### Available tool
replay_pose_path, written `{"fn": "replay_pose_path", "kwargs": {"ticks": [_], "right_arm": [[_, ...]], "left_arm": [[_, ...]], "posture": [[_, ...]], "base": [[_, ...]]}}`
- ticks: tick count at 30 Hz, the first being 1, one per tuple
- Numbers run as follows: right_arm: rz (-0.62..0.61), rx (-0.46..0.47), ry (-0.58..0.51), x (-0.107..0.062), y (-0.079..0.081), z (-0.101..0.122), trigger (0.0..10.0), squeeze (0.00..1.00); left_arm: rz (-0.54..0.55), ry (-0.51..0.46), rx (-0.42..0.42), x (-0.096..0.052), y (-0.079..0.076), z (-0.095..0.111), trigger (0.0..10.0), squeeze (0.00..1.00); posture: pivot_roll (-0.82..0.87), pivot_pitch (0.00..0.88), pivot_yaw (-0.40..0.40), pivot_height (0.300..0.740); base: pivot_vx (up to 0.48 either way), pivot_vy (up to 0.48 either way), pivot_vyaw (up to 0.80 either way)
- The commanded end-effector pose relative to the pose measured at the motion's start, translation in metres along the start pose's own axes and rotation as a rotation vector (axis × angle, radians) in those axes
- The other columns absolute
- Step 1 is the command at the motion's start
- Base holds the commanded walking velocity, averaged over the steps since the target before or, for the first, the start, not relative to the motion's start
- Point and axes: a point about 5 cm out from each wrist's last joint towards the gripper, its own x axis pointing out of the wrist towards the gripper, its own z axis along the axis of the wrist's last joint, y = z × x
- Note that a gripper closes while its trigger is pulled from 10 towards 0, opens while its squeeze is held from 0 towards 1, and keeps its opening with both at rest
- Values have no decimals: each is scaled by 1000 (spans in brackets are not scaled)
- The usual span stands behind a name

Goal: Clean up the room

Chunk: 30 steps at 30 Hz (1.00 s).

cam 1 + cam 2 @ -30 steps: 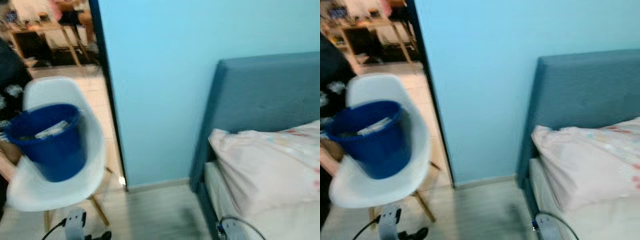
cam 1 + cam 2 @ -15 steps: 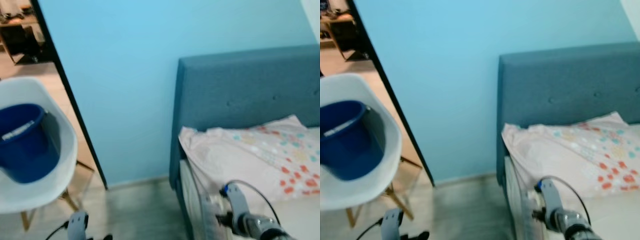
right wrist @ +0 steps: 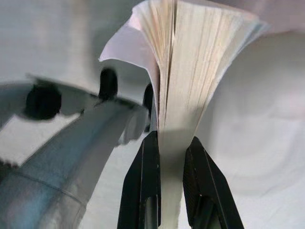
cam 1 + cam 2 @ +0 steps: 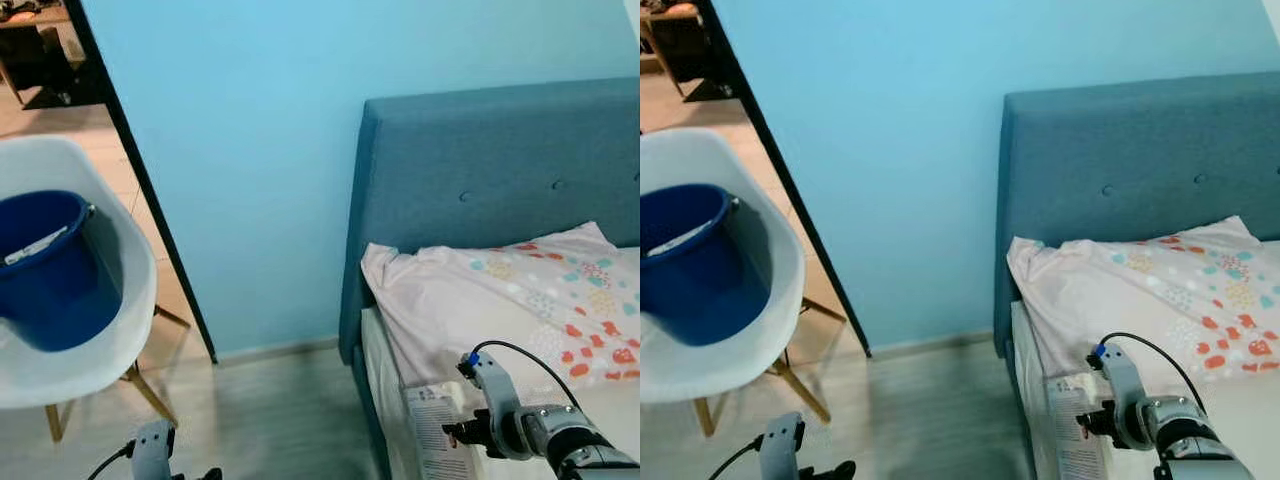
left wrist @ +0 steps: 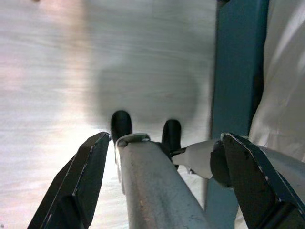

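My right gripper (image 3: 171,160) is shut on the spine edge of a thin white book (image 3: 190,71), whose pages fan out beyond the fingers. In the left eye view the right gripper (image 4: 458,436) holds the book (image 4: 432,432) upright at the near corner of the bed, over the mattress edge. A blue bucket (image 4: 48,268) with white paper inside sits on a white shell chair (image 4: 125,330) at the left. My left gripper (image 5: 162,183) hangs low and open over the pale wood floor, with my own leg and black feet showing between its fingers (image 5: 78,183).
A blue padded headboard (image 4: 480,165) and a pink-white pillow (image 4: 470,300) with coloured dots fill the right. A light blue wall stands ahead, ending at a dark door frame (image 4: 140,190). Behind the chair the doorway opens onto a tiled room. Bare floor (image 4: 270,410) lies between chair and bed.
The camera has swung right, so chair and bucket slid left and more of the bed came into view. My right arm has risen into sight at the bed corner with the book.
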Motion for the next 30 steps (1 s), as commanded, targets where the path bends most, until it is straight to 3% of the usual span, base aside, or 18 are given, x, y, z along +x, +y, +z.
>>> {"fn": "replay_pose_path", "kwargs": {"ticks": [1,4,5,7,8,12,14,17,22,30], "right_arm": [[-8,-31,32,-3,-4,-5,10000,0],[-45,-73,54,-4,-7,-7,10000,0],[-150,-75,-63,-6,-12,7,10000,0],[-197,-54,-125,-6,-13,13,10000,0],[-255,-2,-233,-7,-14,25,10000,0],[-264,43,-300,-5,-11,30,10000,0],[-213,89,-379,0,-1,38,10000,0],[-173,105,-400,1,3,41,10000,0],[-119,16,-327,3,8,41,10000,0],[-219,-23,-369,-3,4,57,10000,0]], "left_arm": [[7,32,7,-3,4,-8,10000,0],[7,33,4,-3,3,-8,10000,0],[4,33,14,-2,2,-9,10000,0],[5,33,16,-2,2,-9,10000,0],[15,30,20,-2,3,-8,10000,0],[16,17,11,-3,3,-7,10000,0],[8,16,35,-2,2,-6,10000,0],[5,23,38,-2,1,-7,10000,0],[-4,32,51,-1,-2,-8,10000,0],[20,-8,29,2,-4,-1,10000,0]], "posture": [[-138,42,12,706],[-136,40,12,706],[-146,38,16,706],[-146,38,16,706],[-144,38,14,706],[-142,36,9,706],[-144,25,8,706],[-153,20,8,706],[-157,11,1,706],[-157,13,-12,706]], "base": [[-431,0,0],[-397,0,0],[0,0,0],[0,0,0],[0,0,0],[0,0,0],[0,0,0],[0,-274,0],[0,-445,0],[0,0,0]]}}
